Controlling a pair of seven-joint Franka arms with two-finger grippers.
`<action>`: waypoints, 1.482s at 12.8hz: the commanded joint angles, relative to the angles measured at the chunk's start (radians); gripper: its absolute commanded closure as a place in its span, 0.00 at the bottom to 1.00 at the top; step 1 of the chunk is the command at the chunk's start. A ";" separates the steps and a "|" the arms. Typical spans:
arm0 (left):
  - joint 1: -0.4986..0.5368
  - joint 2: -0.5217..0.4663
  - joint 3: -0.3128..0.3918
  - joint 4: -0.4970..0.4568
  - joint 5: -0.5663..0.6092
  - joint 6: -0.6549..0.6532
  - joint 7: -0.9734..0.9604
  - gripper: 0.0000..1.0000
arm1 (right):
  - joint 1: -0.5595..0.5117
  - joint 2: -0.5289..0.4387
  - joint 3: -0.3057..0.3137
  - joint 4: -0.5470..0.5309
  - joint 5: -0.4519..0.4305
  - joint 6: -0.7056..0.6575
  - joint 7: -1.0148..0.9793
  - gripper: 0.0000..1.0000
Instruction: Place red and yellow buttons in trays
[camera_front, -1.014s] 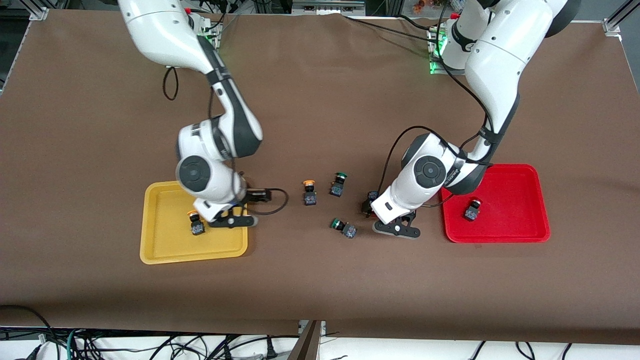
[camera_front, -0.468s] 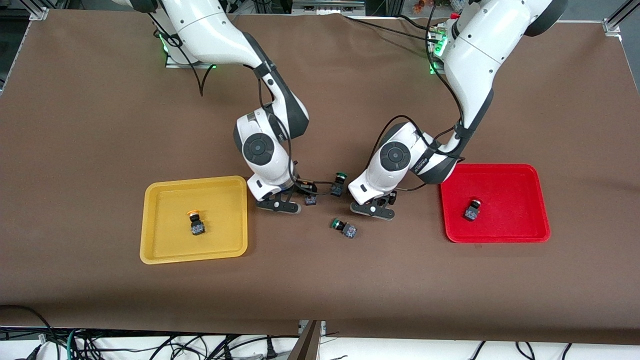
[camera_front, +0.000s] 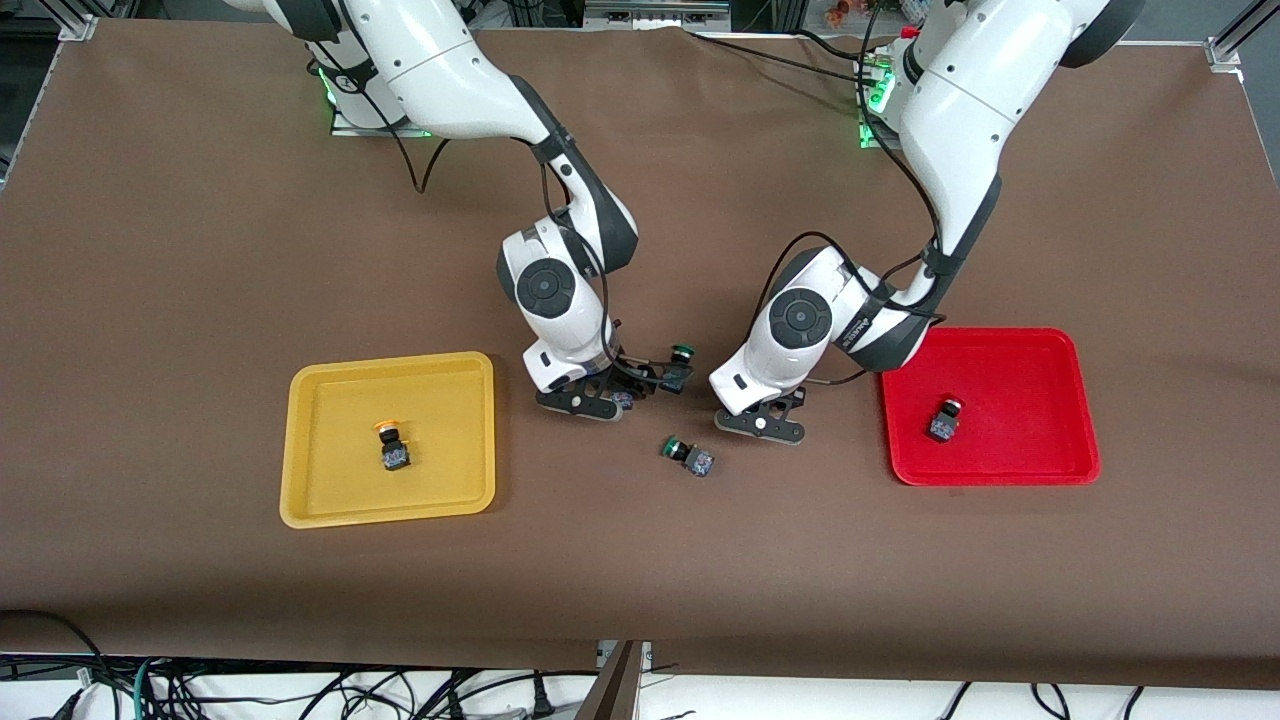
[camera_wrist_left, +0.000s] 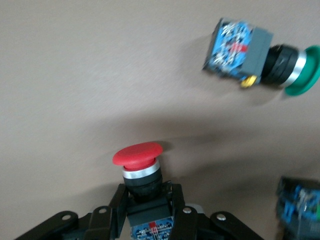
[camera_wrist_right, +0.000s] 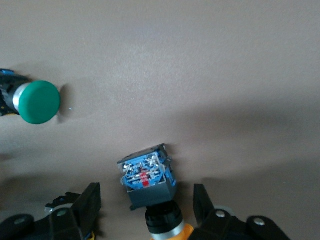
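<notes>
Left gripper (camera_wrist_left: 148, 210), over bare table between the trays, clenched on the dark body of a red button (camera_wrist_left: 138, 155), cap clear of the fingers. Right gripper (camera_wrist_right: 145, 210) spread wide astride a yellow button (camera_wrist_right: 148, 181) lying on the table near a green button (camera_wrist_right: 36, 102). The switches look light, rigid and smooth-capped, so the blocky body seems the surest hold. The yellow tray (camera_front: 300, 500) and red tray (camera_front: 1085, 400) each hold one button.

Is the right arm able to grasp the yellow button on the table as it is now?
Probably yes. The right tool is open with its fingers on either side of the yellow button, nothing between them.
</notes>
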 joint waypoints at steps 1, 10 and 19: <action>0.007 -0.146 -0.003 -0.023 0.024 -0.215 -0.003 0.90 | 0.008 0.009 -0.005 0.011 0.006 0.014 -0.009 0.39; 0.278 -0.237 -0.002 -0.032 0.202 -0.571 0.660 0.88 | -0.154 -0.132 -0.086 0.012 -0.037 -0.340 -0.492 0.93; 0.553 -0.198 -0.014 -0.219 0.202 -0.156 0.834 0.01 | -0.222 -0.150 -0.208 -0.029 0.018 -0.403 -0.795 0.00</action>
